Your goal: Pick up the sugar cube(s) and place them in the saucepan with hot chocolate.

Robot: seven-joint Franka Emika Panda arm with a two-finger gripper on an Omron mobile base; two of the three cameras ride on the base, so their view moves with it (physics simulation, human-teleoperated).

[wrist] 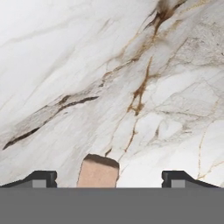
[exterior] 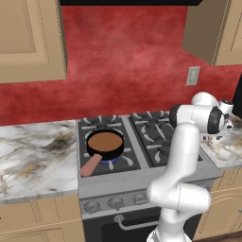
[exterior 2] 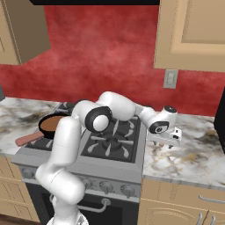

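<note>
A small pale tan sugar cube (wrist: 98,172) lies on the marble counter, low in the hand view. It sits between the two dark fingertips, nearer the left one. My gripper (wrist: 109,178) is open, its fingers wide apart and not touching the cube. In the base views the gripper (exterior 2: 165,143) hangs low over the counter just right of the stove, and the hand hides the cube there. The black saucepan with hot chocolate (exterior: 105,143) stands on the front left burner, its salmon handle (exterior: 90,165) pointing toward the stove's front. From the other side the saucepan (exterior 2: 52,124) shows left of my arm.
The stove (exterior 2: 115,145) with its raised grates lies between the gripper and the saucepan. Marble counter (exterior 2: 189,158) extends right of the stove, with a dark object (exterior 2: 220,118) at its far right edge. Wall cabinets (exterior 2: 193,35) hang overhead, and an outlet (exterior 2: 170,79) is on the red wall.
</note>
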